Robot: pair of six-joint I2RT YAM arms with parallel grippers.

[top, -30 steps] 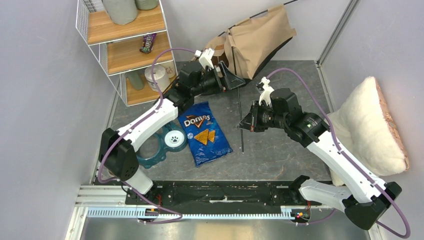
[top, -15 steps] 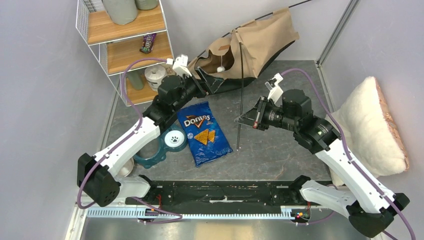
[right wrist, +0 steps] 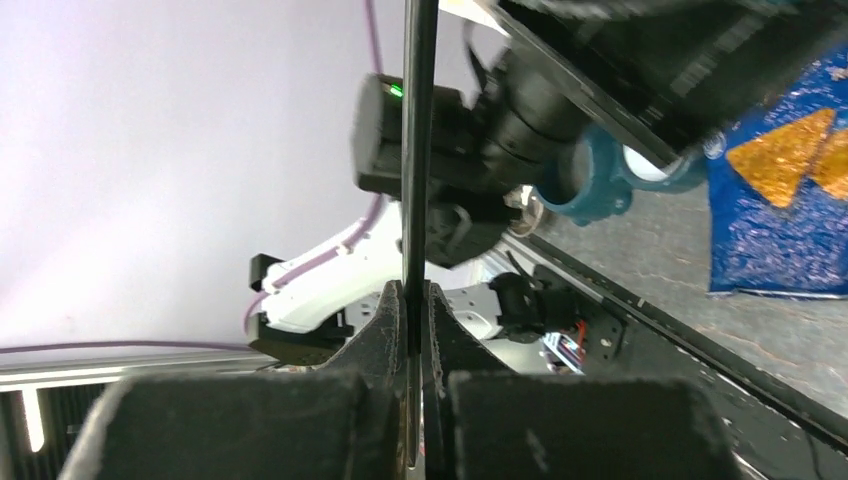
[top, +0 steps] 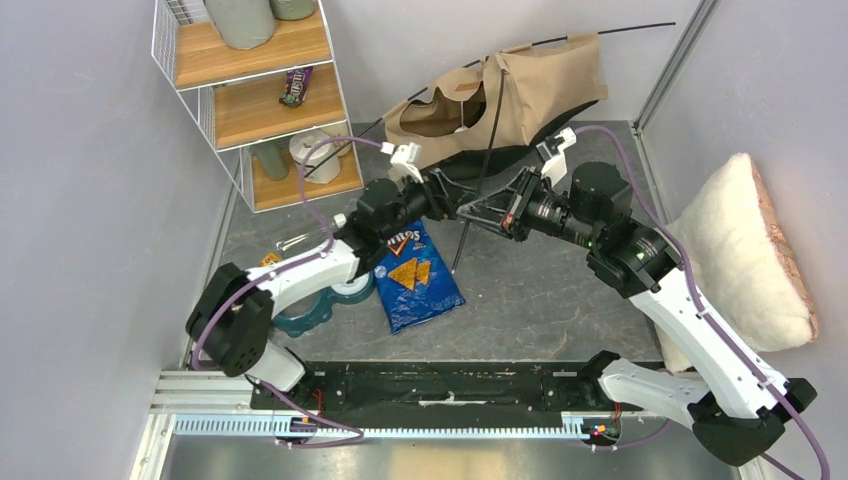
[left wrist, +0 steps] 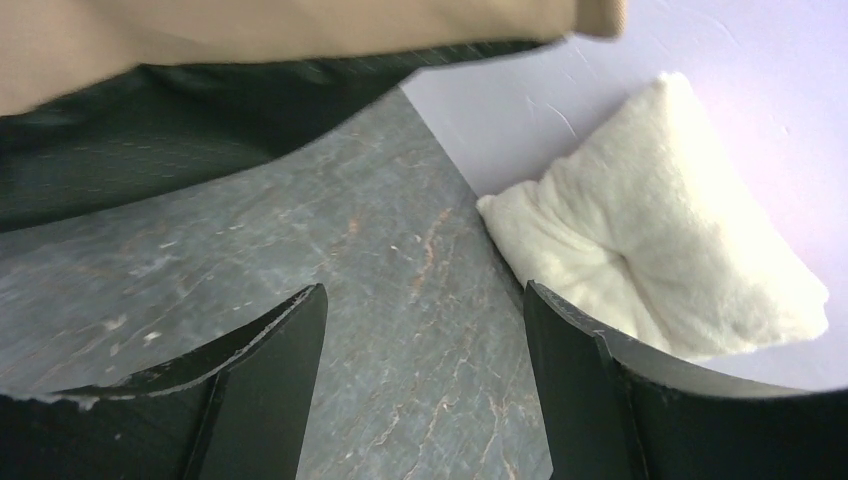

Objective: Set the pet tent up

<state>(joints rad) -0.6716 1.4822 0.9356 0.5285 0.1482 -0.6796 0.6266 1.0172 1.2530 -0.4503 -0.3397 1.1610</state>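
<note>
Half done at best: the pet tent [top: 520, 95] sags unraised in the upper middle of the top view, the right gripper [right wrist: 412, 300] pinching its thin black pole [right wrist: 420, 120], the left gripper [left wrist: 422, 300] spread wide and seemingly empty nearby.

pet tent [top: 520, 95] behind chip bag [top: 415, 280], cushion [top: 735, 250] right, shelf [top: 255, 70] left

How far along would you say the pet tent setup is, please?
Early. Done: little; the pet tent lies slumped against the back wall. In hand: the right gripper is shut on a thin black pole; the left gripper is open, empty. Left: standing the tent up.
</note>
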